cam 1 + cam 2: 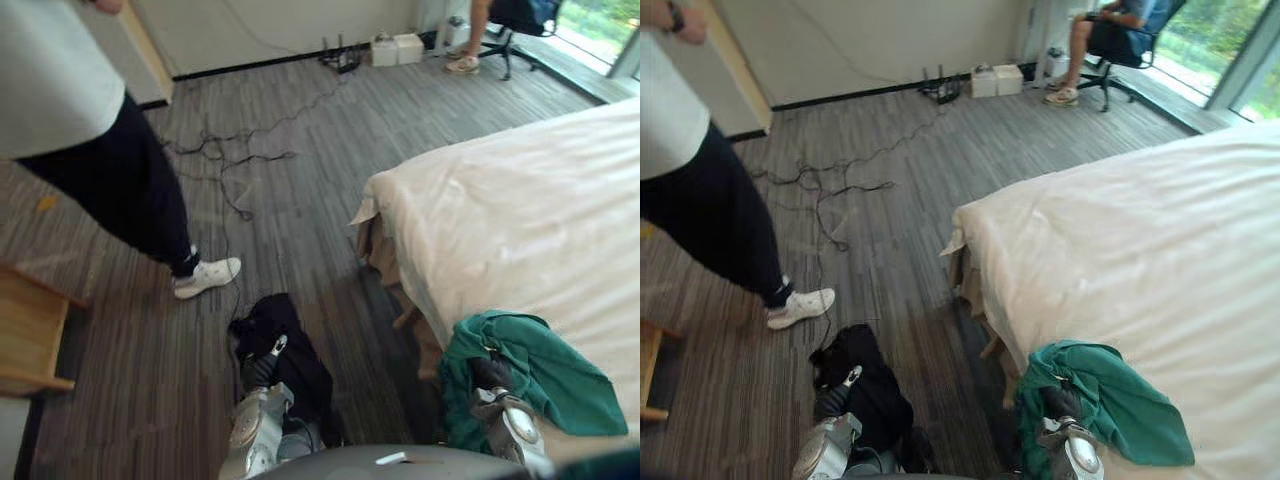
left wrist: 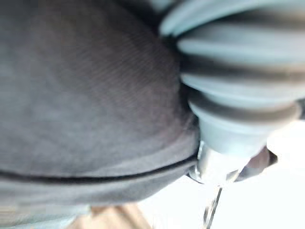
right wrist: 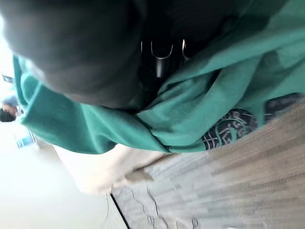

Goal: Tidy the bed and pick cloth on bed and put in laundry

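Note:
A bed (image 1: pixel 520 210) with a smooth white sheet fills the right side. A green cloth (image 1: pixel 560 375) lies bunched on its near corner and hangs over the edge. My right hand (image 1: pixel 490 375) is sunk into that cloth, and in the right wrist view its fingers (image 3: pixel 162 52) curl in the green folds (image 3: pixel 200 105). Low at the centre left, my left hand (image 1: pixel 258 370) is shut on a black cloth (image 1: pixel 290 340) that drapes around it above the floor. The black cloth (image 2: pixel 86 95) lies against the hand's ribbed cover (image 2: pixel 238 71).
A person in dark trousers and white shoes (image 1: pixel 205 277) stands on the grey plank floor at the left. Loose cables (image 1: pixel 225 150) trail across the floor. A wooden piece of furniture (image 1: pixel 30 330) stands at the far left. Another person sits on an office chair (image 1: pixel 1110 40) by the window.

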Available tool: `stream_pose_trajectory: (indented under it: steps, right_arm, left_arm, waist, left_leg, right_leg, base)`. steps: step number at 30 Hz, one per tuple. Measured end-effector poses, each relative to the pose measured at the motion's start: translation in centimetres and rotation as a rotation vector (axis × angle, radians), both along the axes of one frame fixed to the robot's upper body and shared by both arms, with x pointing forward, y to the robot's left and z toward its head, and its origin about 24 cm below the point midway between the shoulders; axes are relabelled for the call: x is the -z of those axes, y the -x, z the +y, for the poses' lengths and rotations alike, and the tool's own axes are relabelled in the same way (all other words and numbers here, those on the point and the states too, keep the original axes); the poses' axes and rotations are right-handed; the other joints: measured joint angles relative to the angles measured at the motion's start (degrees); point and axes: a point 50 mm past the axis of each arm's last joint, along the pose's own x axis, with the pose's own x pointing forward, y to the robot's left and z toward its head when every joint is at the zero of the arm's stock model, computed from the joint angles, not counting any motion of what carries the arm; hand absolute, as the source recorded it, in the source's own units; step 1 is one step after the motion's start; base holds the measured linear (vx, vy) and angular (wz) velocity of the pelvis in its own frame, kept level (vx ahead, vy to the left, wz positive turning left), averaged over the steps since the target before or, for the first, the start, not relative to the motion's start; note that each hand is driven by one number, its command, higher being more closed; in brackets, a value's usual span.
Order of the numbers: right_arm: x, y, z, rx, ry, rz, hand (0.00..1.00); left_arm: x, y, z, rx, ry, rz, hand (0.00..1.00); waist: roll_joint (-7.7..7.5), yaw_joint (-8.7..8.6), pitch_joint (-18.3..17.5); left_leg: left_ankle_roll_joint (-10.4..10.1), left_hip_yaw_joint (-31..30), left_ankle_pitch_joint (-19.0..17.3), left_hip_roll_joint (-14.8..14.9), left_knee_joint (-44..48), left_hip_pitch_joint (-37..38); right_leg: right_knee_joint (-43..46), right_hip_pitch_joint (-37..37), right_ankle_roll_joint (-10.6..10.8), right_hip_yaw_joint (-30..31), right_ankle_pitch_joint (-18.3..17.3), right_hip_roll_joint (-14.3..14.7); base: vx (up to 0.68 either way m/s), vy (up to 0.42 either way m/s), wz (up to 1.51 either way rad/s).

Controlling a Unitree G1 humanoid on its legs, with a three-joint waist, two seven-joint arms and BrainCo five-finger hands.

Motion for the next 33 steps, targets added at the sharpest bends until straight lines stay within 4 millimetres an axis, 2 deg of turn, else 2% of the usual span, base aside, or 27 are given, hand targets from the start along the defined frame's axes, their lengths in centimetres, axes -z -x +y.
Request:
stream_pose_trajectory:
  steps: [2,5,8,9,10,12,13,14,15,16,17,18,23,29,30,33]
  right_arm:
    - [-0.1,-0.3,0.1,-0.002,-0.006,-0.009,1.00]
    - [-0.4,-1.0,0.6,-0.022,-0.011,-0.029,1.00]
    - [-0.5,-1.2,1.0,-0.035,-0.016,-0.047,1.00]
    - [-0.5,-1.1,1.3,-0.044,-0.016,-0.047,1.00]
    - [-0.8,-1.3,1.4,-0.044,-0.020,-0.067,1.00]
    - [-1.2,-1.7,1.3,-0.015,-0.034,-0.096,1.00]
    - [-1.3,-1.7,1.2,0.001,-0.034,-0.097,1.00]
    - [-1.3,-1.7,1.2,0.005,-0.031,-0.098,1.00]
    - [-1.4,-1.9,1.4,0.006,-0.030,-0.102,1.00]
    - [-1.4,-2.7,1.4,0.001,-0.036,-0.106,1.00]
    - [-1.5,-3.2,1.4,0.001,-0.040,-0.113,1.00]
    - [-1.6,-3.7,1.7,-0.001,-0.046,-0.127,1.00]
    - [-1.9,-4.0,1.9,0.012,-0.064,-0.151,1.00]
    - [-1.9,-3.9,2.6,-0.015,-0.086,-0.179,1.00]
    - [-0.6,-1.3,2.6,-0.032,-0.093,-0.111,1.00]
    - [-0.7,-1.5,2.6,-0.034,-0.094,-0.120,1.00]
  left_arm:
    - [-0.1,0.2,0.1,0.011,0.003,-0.011,1.00]
    - [-0.2,0.1,0.5,0.021,-0.003,-0.026,1.00]
    - [-0.7,-0.1,1.2,0.017,-0.024,-0.047,1.00]
    - [-1.1,-0.5,1.3,0.020,-0.026,-0.069,1.00]
    - [-1.5,-1.4,1.2,0.031,-0.028,-0.099,1.00]
    - [-2.6,-3.7,0.6,0.078,-0.029,-0.167,1.00]
    - [-3.1,-4.6,0.4,0.099,-0.032,-0.191,1.00]
    - [-3.2,-4.9,0.1,0.113,-0.029,-0.199,1.00]
    - [-3.5,-5.4,-0.3,0.130,-0.027,-0.214,1.00]
    - [-3.6,-5.9,-1.2,0.125,-0.008,-0.212,1.00]
    - [-3.5,-5.7,-1.4,0.122,0.001,-0.208,1.00]
    - [-3.1,-5.1,-1.5,0.118,0.010,-0.191,1.00]
    - [-2.2,-4.0,-1.3,0.106,0.021,-0.146,1.00]
    - [-2.1,-4.1,-1.1,0.129,-0.012,-0.143,1.00]
    - [-3.0,-4.7,-1.1,0.218,-0.103,-0.179,1.00]
    - [-3.0,-4.7,-1.1,0.218,-0.104,-0.179,1.00]
  waist:
    - [0.15,0.10,0.06]
    - [-0.12,1.31,0.60]
    - [-0.02,1.65,1.54]
    - [0.09,1.34,2.04]
    - [0.60,0.68,2.38]
    - [1.26,-1.74,3.77]
    - [1.03,-2.26,4.43]
    - [0.45,-2.32,4.79]
    - [-0.83,-2.30,5.33]
    - [-0.38,-2.40,6.04]
    - [-0.07,-2.03,6.20]
    - [0.91,-1.97,5.98]
    - [0.69,-1.69,5.93]
    - [0.46,-1.59,5.87]
    - [-2.81,-3.17,4.69]
    - [-2.76,-3.13,4.70]
  left_leg:
    - [0.27,-2.14,0.79,-2.20,-1.95,0.12]
    - [0.84,-4.65,0.99,-4.32,-3.04,0.26]
    - [0.79,-7.81,1.10,-4.85,-4.16,1.91]
    - [-0.17,-9.99,2.24,-4.92,-6.04,2.96]
    - [-0.89,-12.75,4.20,-4.96,-7.81,3.12]
    - [-1.50,-16.03,4.78,-5.54,-9.93,2.77]
    - [-1.52,-16.04,4.80,-6.09,-10.02,2.73]
    - [-1.75,-15.94,4.96,-6.79,-9.84,2.73]
    - [-2.07,-15.21,5.22,-7.91,-9.40,2.71]
    - [-1.73,-14.51,5.70,-7.75,-8.75,2.56]
    - [-2.05,-14.30,5.92,-7.43,-8.98,2.46]
    - [-2.33,-14.23,6.12,-6.60,-9.00,1.86]
    - [-2.45,-13.03,6.47,-5.47,-10.15,1.90]
    - [-1.95,-13.05,6.65,-5.28,-10.99,3.49]
    - [-2.78,-12.87,3.41,-4.21,-9.97,5.00]
    - [-2.74,-12.87,3.44,-4.22,-9.95,5.02]
  right_leg:
    - [1.93,-0.11,0.52,0.30,0.36,-1.21]
    - [8.34,-1.57,0.77,2.70,1.40,-3.66]
    - [18.65,-5.23,-3.74,9.32,6.47,-5.06]
    - [21.40,-8.06,-2.59,14.83,3.97,-3.33]
    - [20.39,-11.35,-2.18,20.80,0.84,0.82]
    - [15.51,-15.77,-0.62,29.36,-1.84,6.56]
    - [11.91,-16.84,-0.48,30.85,-1.76,7.22]
    - [9.05,-17.34,-0.58,31.28,-0.93,7.08]
    - [5.94,-18.08,-1.08,31.57,0.55,6.10]
    - [6.95,-18.34,-1.80,31.95,-0.01,5.55]
    - [6.26,-18.49,-1.83,32.08,0.08,5.93]
    - [4.59,-18.53,-2.11,32.14,0.61,7.01]
    - [1.17,-18.05,-2.37,32.57,2.10,8.56]
    - [-2.20,-15.40,-2.26,32.56,2.61,9.40]
    - [0.45,-14.47,-3.96,32.68,2.98,9.85]
    - [0.48,-14.46,-3.95,32.67,2.99,9.85]
  base:
    - [0.02,0.094,0.82]
    - [0.03,0.032,0.59]
    - [0.06,0.019,0.54]
    - [0.04,-0.007,0.73]
    - [0.02,-0.035,1.01]
    - [-0.01,-0.085,1.34]
    - [0.00,-0.092,1.13]
    - [0.01,-0.073,0.66]
    - [0.03,-0.091,0.39]
    - [0.03,-0.088,0.08]
    - [0.03,-0.098,-0.13]
    - [0.03,-0.077,-0.27]
    - [0.08,-0.073,-0.10]
    - [0.10,-0.087,-0.03]
    - [0.04,-0.064,0.00]
    - [0.00,0.000,0.00]
